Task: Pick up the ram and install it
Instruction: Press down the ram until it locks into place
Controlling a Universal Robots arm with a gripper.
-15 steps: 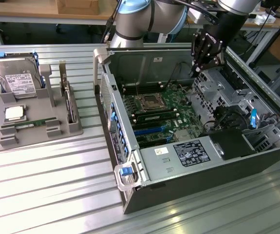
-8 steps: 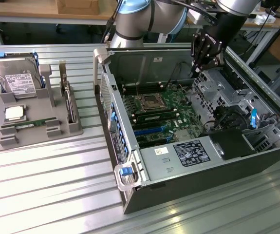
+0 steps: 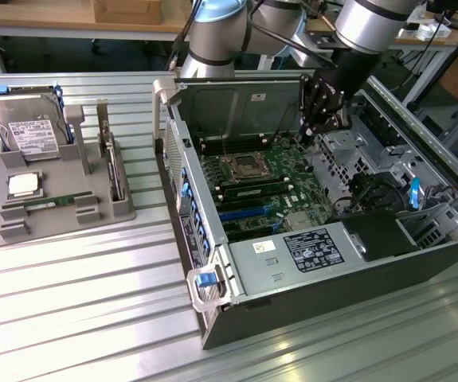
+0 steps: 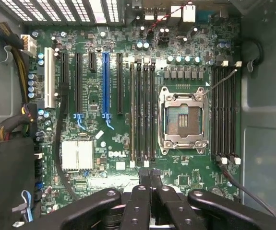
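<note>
Standing on its long edge, ram (image 3: 51, 204) runs across grey tray (image 3: 21, 231).

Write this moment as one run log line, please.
tool: shut, empty, above motherboard | ram: in grey holder, not picked | case: open

From the exterior view you look down at an angle from high and well back, taking in the slatted table (image 3: 69, 278), the grey tray (image 3: 61, 203) on that view's left and the open case (image 3: 324, 239) on its right. Your wrist view sits close inside the case, facing straight down onto the motherboard (image 4: 128, 110), with the gripper (image 4: 150, 184) at its edge. Both views share the motherboard and CPU socket (image 4: 183, 120).
</note>
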